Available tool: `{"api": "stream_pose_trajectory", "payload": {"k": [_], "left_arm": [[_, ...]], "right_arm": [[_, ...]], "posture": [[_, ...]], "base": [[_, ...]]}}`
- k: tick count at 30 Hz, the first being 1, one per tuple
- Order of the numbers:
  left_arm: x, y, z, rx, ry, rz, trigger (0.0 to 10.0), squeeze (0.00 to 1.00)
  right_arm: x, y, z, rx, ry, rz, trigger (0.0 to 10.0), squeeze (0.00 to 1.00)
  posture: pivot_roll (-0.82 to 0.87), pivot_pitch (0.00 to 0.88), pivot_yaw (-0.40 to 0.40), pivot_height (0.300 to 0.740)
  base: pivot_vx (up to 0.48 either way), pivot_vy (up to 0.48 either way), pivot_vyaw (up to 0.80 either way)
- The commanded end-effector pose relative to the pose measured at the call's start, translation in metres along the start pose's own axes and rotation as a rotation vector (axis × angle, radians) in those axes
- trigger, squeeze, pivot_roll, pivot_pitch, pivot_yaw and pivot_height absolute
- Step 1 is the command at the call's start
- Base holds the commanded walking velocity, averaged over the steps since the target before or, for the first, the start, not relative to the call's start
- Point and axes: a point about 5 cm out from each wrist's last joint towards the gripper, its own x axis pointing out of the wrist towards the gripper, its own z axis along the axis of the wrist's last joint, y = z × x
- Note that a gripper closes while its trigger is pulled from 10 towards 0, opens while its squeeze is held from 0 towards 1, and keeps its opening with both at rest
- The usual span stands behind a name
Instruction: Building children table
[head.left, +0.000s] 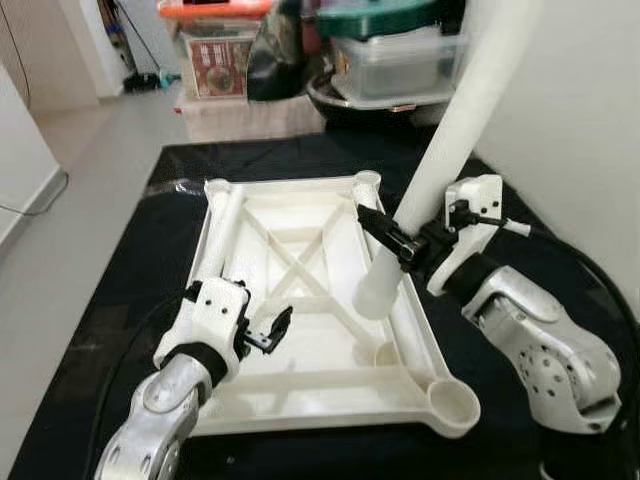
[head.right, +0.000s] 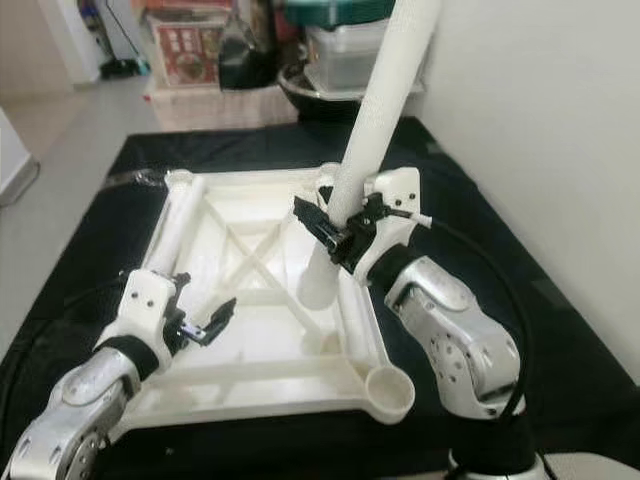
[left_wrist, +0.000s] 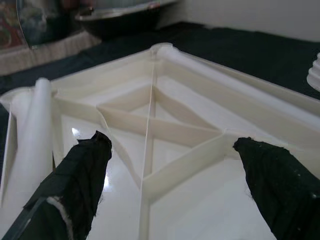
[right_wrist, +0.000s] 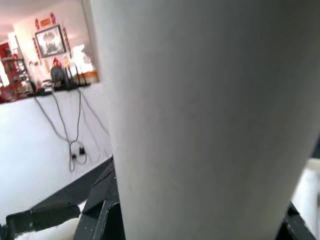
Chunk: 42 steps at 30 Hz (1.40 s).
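Observation:
A white plastic tabletop (head.left: 330, 405) lies upside down on a black cloth, its cross ribs facing up. My right gripper (head.left: 392, 240) is shut on a long white table leg (head.left: 440, 170). The leg leans up and to the right, and its lower end hangs above the tabletop by the right rail. The right wrist view shows this leg (right_wrist: 200, 120) up close. A second leg (head.left: 222, 235) lies along the tabletop's left edge. My left gripper (head.left: 270, 335) hovers open over the front left part with nothing between its fingers (left_wrist: 80, 180). An empty round socket (head.left: 455, 403) sits at the front right corner.
Stacked plastic storage boxes (head.left: 400, 55) and a dark bowl (head.left: 345, 100) stand behind the black cloth (head.left: 150, 260). A white wall (head.left: 580, 120) runs close along the right side. Light floor (head.left: 70, 200) lies to the left of the cloth.

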Motion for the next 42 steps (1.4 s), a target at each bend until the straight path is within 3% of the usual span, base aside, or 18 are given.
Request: {"api": "stream_pose_trajectory", "payload": {"k": [1,8,19,42], "left_arm": [[0.0,-0.003,-0.006,0.006,0.02,-0.001,10.0,0.0],[0.004,-0.003,-0.007,0.025,0.022,0.008,10.0,0.0],[0.006,-0.005,-0.009,0.013,0.027,0.029,10.0,0.0],[0.01,-0.003,-0.012,0.008,0.038,0.039,10.0,0.0]], "right_arm": [[0.001,0.001,-0.001,0.011,-0.014,-0.009,10.0,0.0],[0.001,-0.012,-0.001,0.002,-0.025,-0.117,10.0,0.0],[0.001,-0.024,0.008,-0.063,-0.01,-0.127,10.0,0.0],[0.006,-0.015,0.0,-0.013,-0.019,-0.128,10.0,0.0]], "posture": [[0.0,0.0,0.017,0.74],[0.01,0.0,0.017,0.74],[0.01,0.0,0.005,0.74],[0.01,0.0,0.014,0.74]], "base": [[0.0,0.0,0.0],[0.0,0.0,0.0],[0.0,0.0,0.0],[-0.048,0.0,0.0]]}}
